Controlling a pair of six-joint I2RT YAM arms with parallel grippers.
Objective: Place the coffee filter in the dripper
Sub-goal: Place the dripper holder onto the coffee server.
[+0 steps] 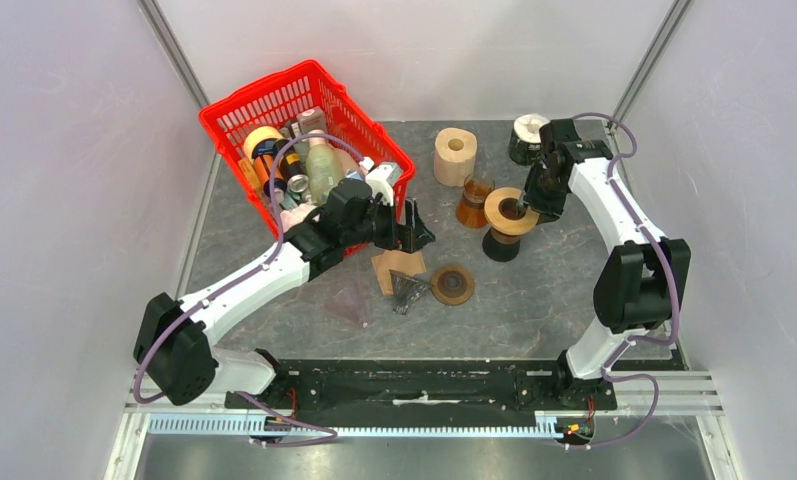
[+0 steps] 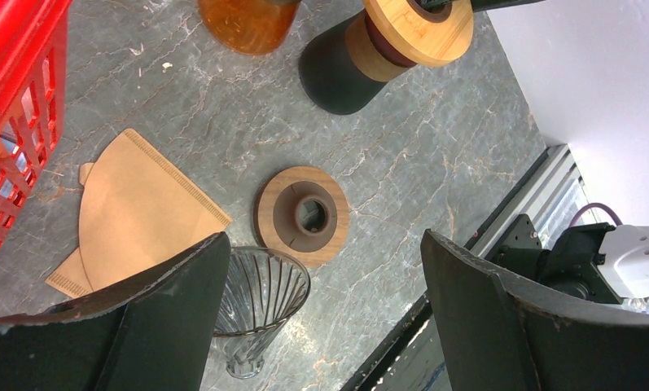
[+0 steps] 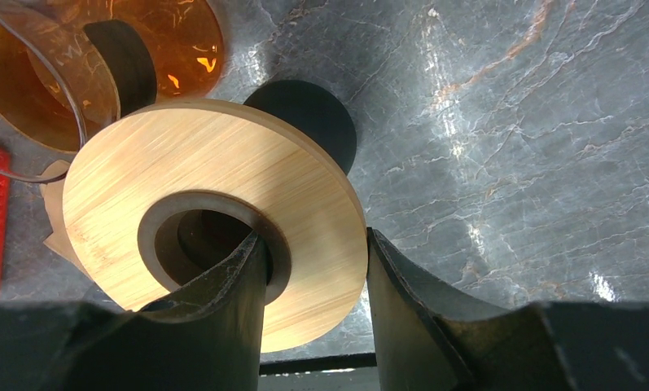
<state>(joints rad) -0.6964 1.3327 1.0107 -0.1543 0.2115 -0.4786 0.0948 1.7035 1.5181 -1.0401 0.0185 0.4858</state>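
Flat tan fan-shaped coffee filter (image 2: 138, 213)

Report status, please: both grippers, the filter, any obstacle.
Left gripper open, near paper filter. Right gripper clamped on dripper collar. Filter flat, untouched. Glass cone lies beside it.

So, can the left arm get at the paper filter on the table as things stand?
Probably yes. The left gripper hangs open over the paper filter, which lies flat and uncovered beside the red basket and the glass dripper. Its flatness may make pinching hard.
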